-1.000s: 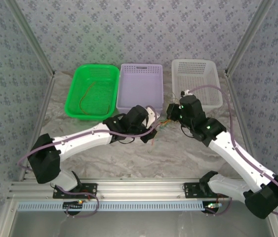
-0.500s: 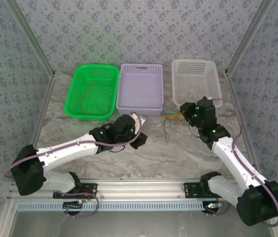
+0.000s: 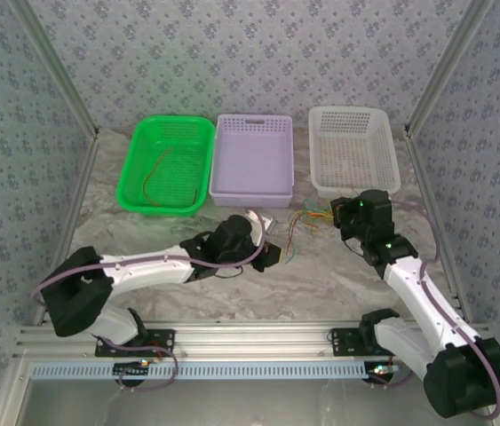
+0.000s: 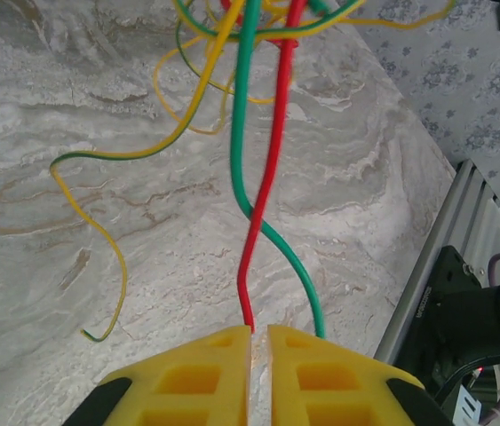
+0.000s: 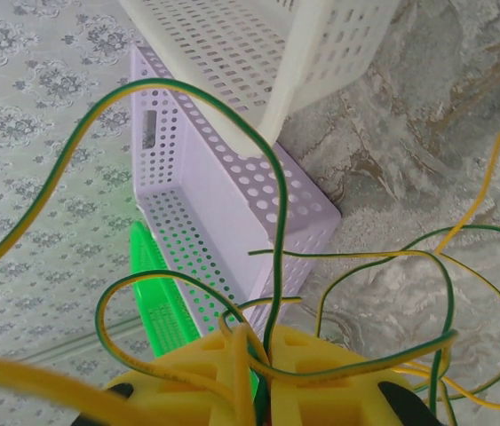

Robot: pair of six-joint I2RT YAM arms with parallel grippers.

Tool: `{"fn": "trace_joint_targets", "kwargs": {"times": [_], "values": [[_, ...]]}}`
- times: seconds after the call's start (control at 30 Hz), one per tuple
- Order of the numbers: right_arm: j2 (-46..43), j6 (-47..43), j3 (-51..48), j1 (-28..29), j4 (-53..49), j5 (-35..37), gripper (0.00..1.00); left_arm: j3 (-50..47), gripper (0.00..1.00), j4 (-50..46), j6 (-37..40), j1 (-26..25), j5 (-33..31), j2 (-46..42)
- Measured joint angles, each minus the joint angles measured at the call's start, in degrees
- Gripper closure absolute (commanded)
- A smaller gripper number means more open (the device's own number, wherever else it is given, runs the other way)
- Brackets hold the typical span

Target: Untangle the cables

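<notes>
Three baskets line the far edge of the marble table (image 3: 232,288): a green basket (image 3: 174,120) with one loose cable (image 3: 154,173) lying inside, a purple basket (image 3: 251,164), then a white basket (image 3: 354,151). In front of the purple one, the left gripper (image 3: 272,255) is slightly open and empty just short of the end of a red cable (image 4: 267,169), with a green cable (image 4: 248,115) running just beside its fingers. Both lead into the tangle of cables (image 3: 305,219) between the two grippers. At the tangle's right side, the right gripper (image 3: 332,213) is clamped tight on it, yellow-green strands looping out over its fingers (image 5: 321,359)
</notes>
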Motion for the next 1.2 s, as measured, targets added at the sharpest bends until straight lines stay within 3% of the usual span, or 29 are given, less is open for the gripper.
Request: {"fn": "trace_joint_targets", "kwargs": {"times": [0.47, 0.9, 1.2], "values": [[-0.7, 2.2, 1.5, 0.2, -6.4, -0.7, 1.0, 0.8, 0.8, 3.5, 5.5, 0.0, 4.3, 2.9], [-0.6, 1.4, 4.5, 0.2, -8.6, -2.1, 1.0, 3.5, 0.83, -3.6, 14.7, 0.0, 4.5, 1.5], [-0.6, 1.4, 4.5, 0.2, -8.6, -2.3, 1.0, 5.5, 0.98, -5.1, 15.1, 0.0, 2.1, 3.6]]}}
